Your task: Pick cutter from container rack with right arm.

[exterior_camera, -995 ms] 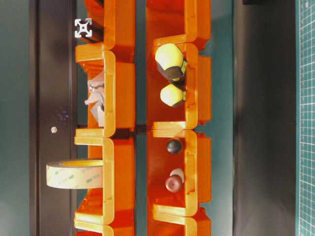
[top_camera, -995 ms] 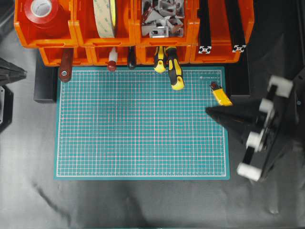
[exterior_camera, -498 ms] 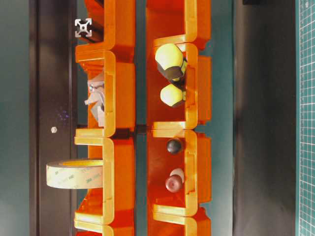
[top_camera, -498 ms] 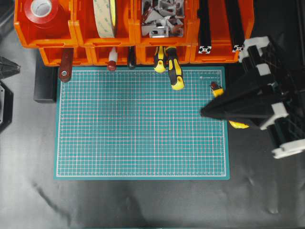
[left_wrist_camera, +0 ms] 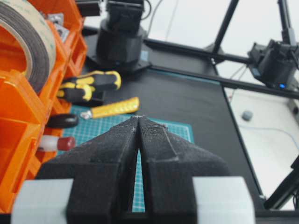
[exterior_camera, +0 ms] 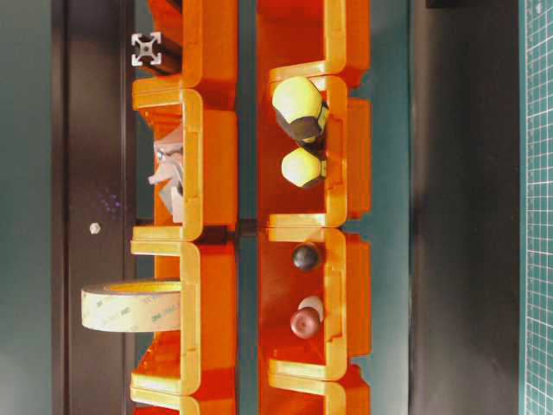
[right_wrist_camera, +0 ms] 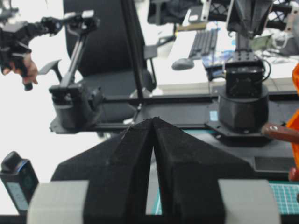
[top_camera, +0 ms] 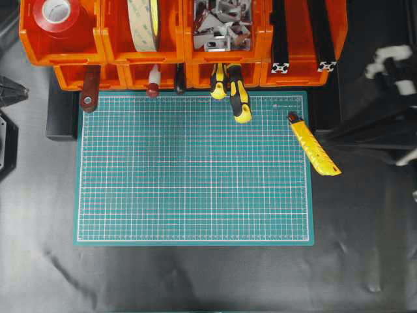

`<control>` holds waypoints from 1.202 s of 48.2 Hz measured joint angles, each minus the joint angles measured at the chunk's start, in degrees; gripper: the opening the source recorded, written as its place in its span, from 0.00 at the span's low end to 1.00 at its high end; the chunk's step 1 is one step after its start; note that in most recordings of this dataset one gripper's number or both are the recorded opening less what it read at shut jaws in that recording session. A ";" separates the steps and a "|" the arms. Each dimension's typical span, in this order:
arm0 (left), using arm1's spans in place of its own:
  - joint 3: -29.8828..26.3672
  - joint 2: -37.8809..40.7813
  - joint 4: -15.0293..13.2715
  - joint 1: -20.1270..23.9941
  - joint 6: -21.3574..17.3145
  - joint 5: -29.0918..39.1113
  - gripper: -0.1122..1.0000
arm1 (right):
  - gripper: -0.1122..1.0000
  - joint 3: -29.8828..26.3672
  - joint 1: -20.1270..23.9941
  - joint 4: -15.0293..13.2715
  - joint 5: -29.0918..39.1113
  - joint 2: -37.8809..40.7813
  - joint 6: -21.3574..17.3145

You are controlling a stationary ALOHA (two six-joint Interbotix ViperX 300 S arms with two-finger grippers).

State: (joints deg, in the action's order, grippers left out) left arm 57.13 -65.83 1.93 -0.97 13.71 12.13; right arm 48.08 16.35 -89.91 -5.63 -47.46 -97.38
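The cutter, slim and yellow with a black tip, lies flat on the right edge of the green cutting mat, outside the container rack. It also shows in the left wrist view as the cutter. The right arm is off the mat at the right border, blurred. Its right gripper points left, just right of the cutter, apart from it. In the right wrist view the right gripper is shut with nothing between its jaws. The left gripper is shut and empty, at the left border as the left gripper.
Two yellow-and-black screwdrivers stick out of a lower bin onto the mat. A red tape roll, a wide tape roll and metal brackets fill upper bins. Black aluminium profiles lie in the right bin.
The right arm has swung right, off the mat's right part to the border, uncovering the whole cutter. The cutter has stayed in place. The left arm has moved up slightly.
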 measured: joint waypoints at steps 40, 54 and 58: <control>-0.35 0.18 0.00 0.26 0.00 0.09 0.11 | 0.09 12.30 3.08 4.57 16.61 -14.59 1.58; -0.44 0.97 -0.09 -0.09 0.00 0.00 0.11 | 0.09 4.04 3.08 4.39 13.01 -2.37 8.70; -0.62 1.05 -0.09 -0.09 0.00 0.00 0.11 | 0.09 2.46 2.99 4.39 12.30 1.05 8.79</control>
State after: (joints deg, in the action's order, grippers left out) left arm 56.51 -64.78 1.85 -1.05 13.71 12.13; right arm 50.54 19.34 -85.52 6.68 -46.41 -88.59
